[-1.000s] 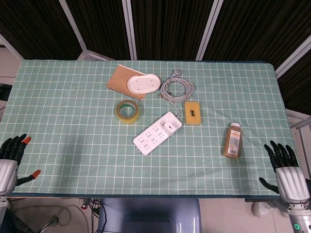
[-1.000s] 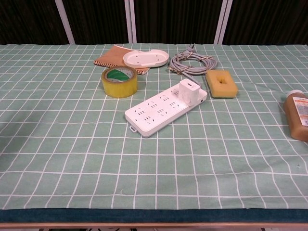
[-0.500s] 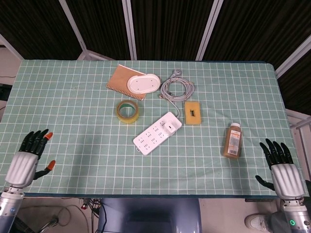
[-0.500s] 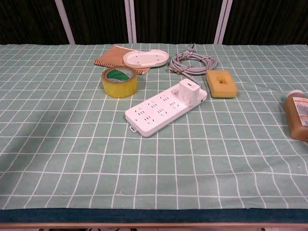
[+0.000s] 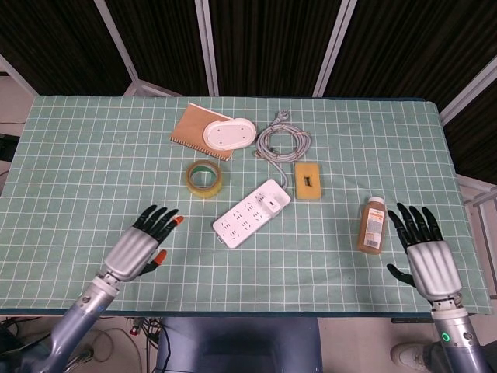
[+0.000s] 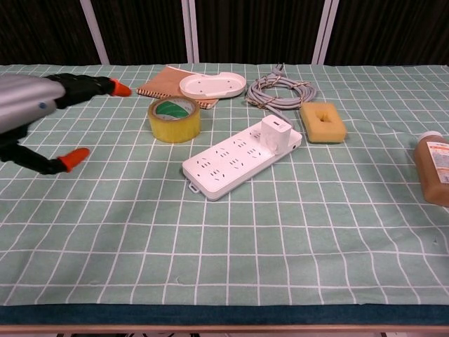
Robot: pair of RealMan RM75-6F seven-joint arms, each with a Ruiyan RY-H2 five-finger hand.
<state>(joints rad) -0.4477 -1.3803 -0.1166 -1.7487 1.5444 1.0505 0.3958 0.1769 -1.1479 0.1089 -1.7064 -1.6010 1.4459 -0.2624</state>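
left hand (image 5: 138, 247) hovers with fingers spread, holding nothing, tape roll (image 5: 205, 178) ahead and to their right; right hand (image 5: 425, 252) likewise spread, bottle (image 5: 372, 224) just left of its fingers; reaching step, grasp next

Left robot hand (image 5: 142, 245) and right robot hand (image 5: 425, 253), fingers spread, empty.

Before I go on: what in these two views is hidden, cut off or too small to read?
- Amber plastic bottle: cut by the chest view's right edge; label print too small to read in either view.
- Right robot hand: outside the chest view.
- Left robot hand: partly cut by the chest view's left edge.
- Brown spiral notebook: partly covered by the white oval tray.
- White power strip: socket detail too small.
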